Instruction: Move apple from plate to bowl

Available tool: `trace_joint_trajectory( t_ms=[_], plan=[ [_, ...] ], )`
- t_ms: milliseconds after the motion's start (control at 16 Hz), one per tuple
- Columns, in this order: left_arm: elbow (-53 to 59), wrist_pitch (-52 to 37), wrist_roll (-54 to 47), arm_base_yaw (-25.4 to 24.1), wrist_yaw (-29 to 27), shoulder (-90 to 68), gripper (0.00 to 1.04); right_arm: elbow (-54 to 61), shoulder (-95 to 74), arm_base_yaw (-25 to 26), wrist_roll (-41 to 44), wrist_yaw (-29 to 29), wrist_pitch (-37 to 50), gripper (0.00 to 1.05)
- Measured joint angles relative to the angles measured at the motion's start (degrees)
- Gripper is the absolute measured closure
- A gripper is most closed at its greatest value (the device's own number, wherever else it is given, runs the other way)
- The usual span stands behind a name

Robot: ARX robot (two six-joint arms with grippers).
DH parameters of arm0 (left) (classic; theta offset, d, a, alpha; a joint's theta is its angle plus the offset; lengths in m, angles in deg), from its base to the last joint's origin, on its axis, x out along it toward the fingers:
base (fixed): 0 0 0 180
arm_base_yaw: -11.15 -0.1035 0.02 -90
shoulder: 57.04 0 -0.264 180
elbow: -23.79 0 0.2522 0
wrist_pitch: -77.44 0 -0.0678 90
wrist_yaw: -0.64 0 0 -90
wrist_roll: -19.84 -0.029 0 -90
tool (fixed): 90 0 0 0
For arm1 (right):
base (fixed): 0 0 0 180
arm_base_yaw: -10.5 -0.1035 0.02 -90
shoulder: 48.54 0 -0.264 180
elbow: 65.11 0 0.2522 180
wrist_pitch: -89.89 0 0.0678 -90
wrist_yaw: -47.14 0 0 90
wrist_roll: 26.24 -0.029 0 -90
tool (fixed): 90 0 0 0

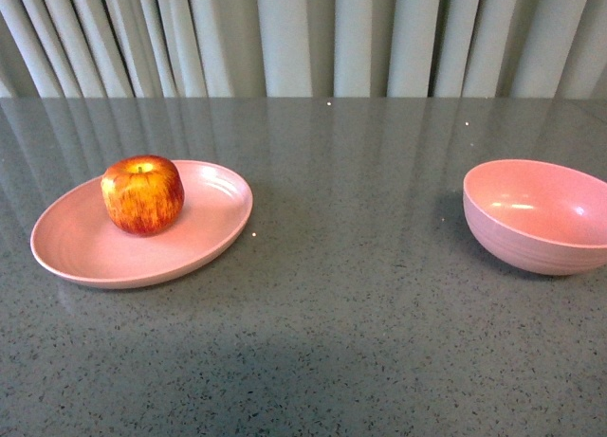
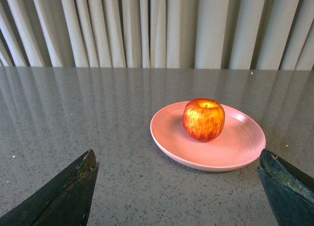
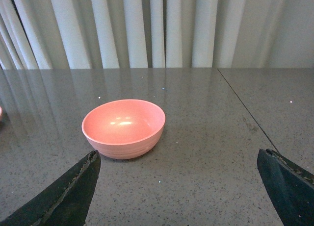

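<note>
Apple (image 1: 142,194) — round, red — is set on the shallow matte-pink plate (image 1: 76,252); left end effector (image 2: 177,155) and right end effector (image 3: 177,155) are spread.

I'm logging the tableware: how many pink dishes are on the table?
2. The shallow plate sits on the left, holding the apple; the deep bowl sits on the right, empty. None seems hidden.

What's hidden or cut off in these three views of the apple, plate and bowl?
Front view: the deep round matte pink bowl is cut off by the right edge, and neither arm shows.
Front view: the round red apple hides the part of the wide shallow pink plate under and behind it.
Wrist views: the left gripper and right gripper show only dark fingertips, spread apart. The bottom edge cuts off the rest.
</note>
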Motion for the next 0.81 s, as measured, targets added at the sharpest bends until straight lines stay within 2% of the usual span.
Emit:
trace_joint_trajectory(
  t_ms=[812],
  plan=[
    [0.00, 0.00, 0.00, 0.00, 0.00, 0.00, 0.07, 0.00, 0.00, 0.00, 0.00, 0.00, 0.02, 0.07]
  ],
)
